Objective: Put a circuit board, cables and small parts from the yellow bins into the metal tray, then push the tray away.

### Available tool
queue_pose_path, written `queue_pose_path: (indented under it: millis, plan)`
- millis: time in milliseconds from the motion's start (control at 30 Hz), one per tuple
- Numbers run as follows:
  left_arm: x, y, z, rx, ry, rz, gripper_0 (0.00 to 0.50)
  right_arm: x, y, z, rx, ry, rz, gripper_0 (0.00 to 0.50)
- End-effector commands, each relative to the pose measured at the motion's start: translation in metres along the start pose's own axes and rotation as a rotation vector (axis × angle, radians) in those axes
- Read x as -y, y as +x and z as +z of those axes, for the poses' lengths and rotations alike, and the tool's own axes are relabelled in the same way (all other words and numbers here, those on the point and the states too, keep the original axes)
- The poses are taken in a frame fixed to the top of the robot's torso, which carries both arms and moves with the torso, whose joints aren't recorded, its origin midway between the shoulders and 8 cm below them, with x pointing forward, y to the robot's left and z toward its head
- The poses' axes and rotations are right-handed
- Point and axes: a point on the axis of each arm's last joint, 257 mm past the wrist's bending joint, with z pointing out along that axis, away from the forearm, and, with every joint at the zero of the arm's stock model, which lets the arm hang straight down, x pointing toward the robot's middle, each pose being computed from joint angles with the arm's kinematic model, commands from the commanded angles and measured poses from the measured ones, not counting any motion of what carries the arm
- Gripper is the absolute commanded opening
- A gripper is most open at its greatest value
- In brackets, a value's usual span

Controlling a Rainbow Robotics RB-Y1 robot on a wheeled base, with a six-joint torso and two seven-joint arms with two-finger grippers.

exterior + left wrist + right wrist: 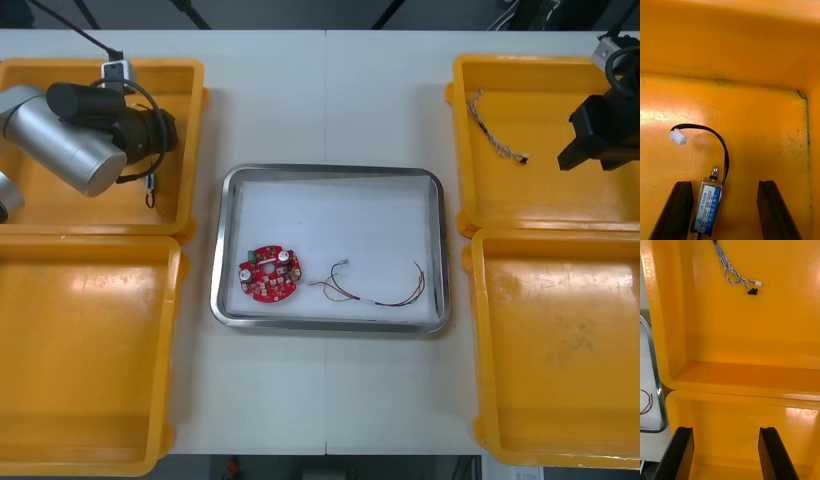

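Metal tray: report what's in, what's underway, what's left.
Done: circuit board and red and yellow cable lie in the metal tray. In hand: open left end effector straddles the small metal part. Left: blue and white cable beyond open right end effector; tray push.

We held our right gripper (726,455) over the bins.
Its black fingers (679,453) stood well apart above the farther yellow bin. The farther yellow bin (752,333) held a twisted blue and white cable (730,268). Beside the gripper ran the metal tray (655,367), with a bit of red cable (645,403) inside it.
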Motion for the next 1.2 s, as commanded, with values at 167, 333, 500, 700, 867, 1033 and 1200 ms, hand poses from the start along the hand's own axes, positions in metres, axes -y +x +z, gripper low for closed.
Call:
queue_pose_path:
  millis: [167, 333, 500, 700, 867, 1033, 1200]
  plan:
    - [0.010, -0.023, 0.000, 0.034, 0.005, 0.107, 0.500, 0.006, -0.052, -0.017, 0.054, 0.056, -0.102, 0.500]
    - [0.009, -0.022, 0.001, 0.032, 0.003, 0.118, 0.418, 0.006, -0.075, -0.007, 0.082, 0.050, -0.156, 0.500]
    - [0.009, -0.017, 0.002, 0.024, 0.000, 0.138, 0.102, 0.010, -0.097, 0.002, 0.119, 0.045, -0.238, 0.500]
    - [0.008, -0.017, 0.002, 0.023, -0.001, 0.145, 0.000, 0.007, -0.117, 0.018, 0.152, 0.041, -0.319, 0.500]
    - [0.006, -0.015, 0.001, 0.014, -0.003, 0.135, 0.000, 0.003, -0.131, 0.034, 0.171, 0.035, -0.349, 0.500]
    - [-0.003, -0.029, -0.007, 0.016, -0.008, 0.126, 0.000, -0.002, -0.146, 0.050, 0.206, 0.027, -0.361, 0.500]
    - [-0.019, -0.052, -0.026, 0.006, -0.057, 0.131, 0.000, -0.004, -0.161, 0.062, 0.250, 0.030, -0.341, 0.500]
